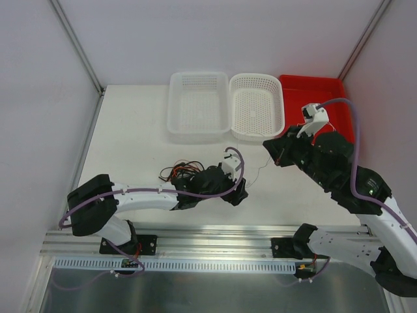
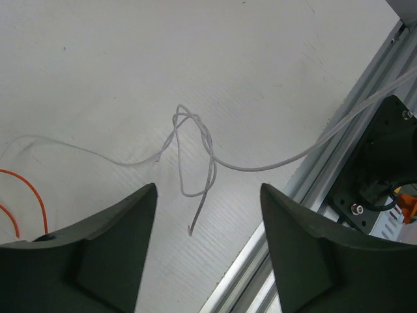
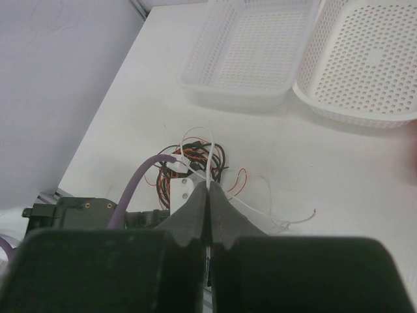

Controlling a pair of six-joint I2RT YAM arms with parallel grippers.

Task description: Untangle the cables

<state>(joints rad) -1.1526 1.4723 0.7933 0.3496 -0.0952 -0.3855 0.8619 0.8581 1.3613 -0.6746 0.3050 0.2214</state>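
Observation:
A tangle of black and orange-red cables (image 1: 178, 173) lies on the white table left of centre; it also shows in the right wrist view (image 3: 195, 162). My right gripper (image 3: 208, 189) is shut on a white cable (image 3: 210, 153) that rises in a loop from the tangle. In the top view this gripper (image 1: 272, 149) is held right of centre. My left gripper (image 2: 208, 190) is open and empty over a loosely knotted thin white cable (image 2: 193, 149) near the table's front edge. An orange-red cable (image 2: 28, 184) shows at its left. In the top view it (image 1: 236, 194) hangs beside the tangle.
Two white perforated baskets (image 1: 199, 134) (image 1: 259, 134) and a red tray (image 1: 339, 88) stand along the back. An aluminium rail (image 1: 208, 238) runs along the near edge, also in the left wrist view (image 2: 306, 176). The left arm's purple hose (image 3: 133, 186) lies by the tangle.

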